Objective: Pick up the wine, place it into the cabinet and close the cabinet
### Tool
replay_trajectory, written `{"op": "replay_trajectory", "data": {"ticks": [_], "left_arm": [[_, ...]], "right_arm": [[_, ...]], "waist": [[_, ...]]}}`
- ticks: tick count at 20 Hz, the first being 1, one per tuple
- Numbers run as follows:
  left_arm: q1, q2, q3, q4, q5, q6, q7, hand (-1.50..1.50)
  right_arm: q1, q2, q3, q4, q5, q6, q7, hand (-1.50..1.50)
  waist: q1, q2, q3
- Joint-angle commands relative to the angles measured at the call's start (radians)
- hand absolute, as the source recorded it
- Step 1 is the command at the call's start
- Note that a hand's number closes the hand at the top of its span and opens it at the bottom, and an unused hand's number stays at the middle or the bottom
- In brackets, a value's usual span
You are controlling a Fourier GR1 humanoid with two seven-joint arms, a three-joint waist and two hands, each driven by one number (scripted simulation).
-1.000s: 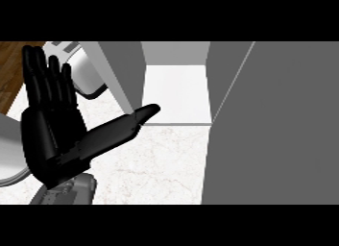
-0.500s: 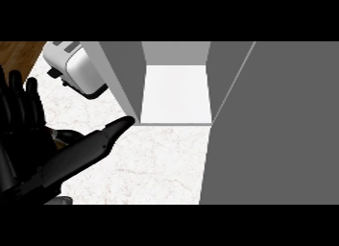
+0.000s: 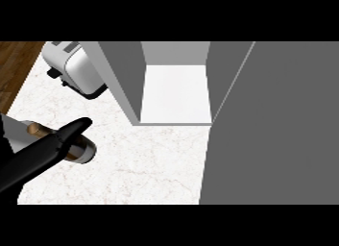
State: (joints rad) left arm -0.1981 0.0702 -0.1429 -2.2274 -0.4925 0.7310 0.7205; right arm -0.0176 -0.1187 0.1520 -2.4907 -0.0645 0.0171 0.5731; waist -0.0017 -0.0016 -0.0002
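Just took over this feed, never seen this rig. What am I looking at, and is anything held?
One view, from the robot's head, looking steeply down at a marble counter. The black shape at left is its left hand, open, holding nothing I can see. Partly hidden behind it is a pale object with a brown tip, possibly the wine. A toaster stands at back left. The cabinet is open, its grey door swung out at right. The right hand is out of view.
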Motion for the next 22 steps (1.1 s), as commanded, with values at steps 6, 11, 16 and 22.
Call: {"op": "replay_trajectory", "data": {"ticks": [6, 11, 16, 22], "left_arm": [[0.124, 0.022, 0.111, -0.030, 0.182, -0.038, -0.060, -1.50], [0.216, 0.027, 0.207, 0.015, 0.385, -0.087, -0.226, -1.50], [0.303, -0.044, 0.154, 0.046, 0.421, -0.109, -0.306, -1.50], [0.321, -0.069, 0.159, 0.196, 0.499, -0.129, -0.487, -1.50]], "right_arm": [[0.078, -0.021, -0.037, -0.158, -0.098, 0.036, 0.053, -1.50], [0.048, 0.006, 0.002, -0.143, -0.047, 0.016, 0.054, -1.50], [0.095, -0.007, -0.036, -0.161, -0.083, 0.054, 0.031, -1.50], [-0.060, -0.003, -0.082, -0.127, -0.101, 0.009, 0.150, -1.50]], "waist": [[-0.002, 0.000, 0.000], [0.000, 0.000, -0.001], [-0.001, -0.001, 0.000], [0.002, 0.000, -0.001]]}}
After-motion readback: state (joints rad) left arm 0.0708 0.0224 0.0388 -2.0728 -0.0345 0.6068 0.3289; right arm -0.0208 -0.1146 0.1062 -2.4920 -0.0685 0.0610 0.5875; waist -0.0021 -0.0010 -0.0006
